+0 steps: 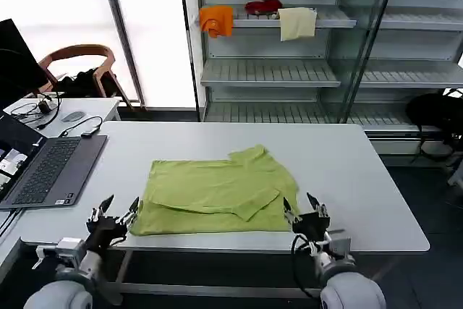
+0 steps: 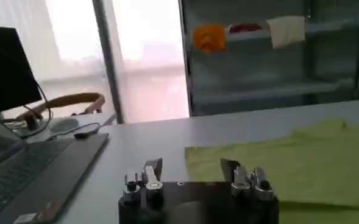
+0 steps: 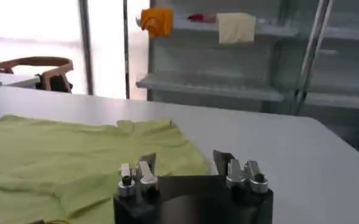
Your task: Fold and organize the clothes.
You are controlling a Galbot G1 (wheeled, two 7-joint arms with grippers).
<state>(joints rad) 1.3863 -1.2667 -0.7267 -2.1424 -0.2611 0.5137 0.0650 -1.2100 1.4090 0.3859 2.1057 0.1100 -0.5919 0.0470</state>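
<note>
T-shirt is lying partly folded on the table; left gripper and right gripper are hovering spread at its near corners, seemingly readying another fold.

High head view down; both low wrist views across shared T-shirt.

A white tabletop carries a partly folded lime T-shirt near its front edge and a laptop at its left edge.

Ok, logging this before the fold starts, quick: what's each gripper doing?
Left gripper: open, empty, at the T-shirt's near left corner.
Right gripper: open, empty, at the near right corner.
</note>
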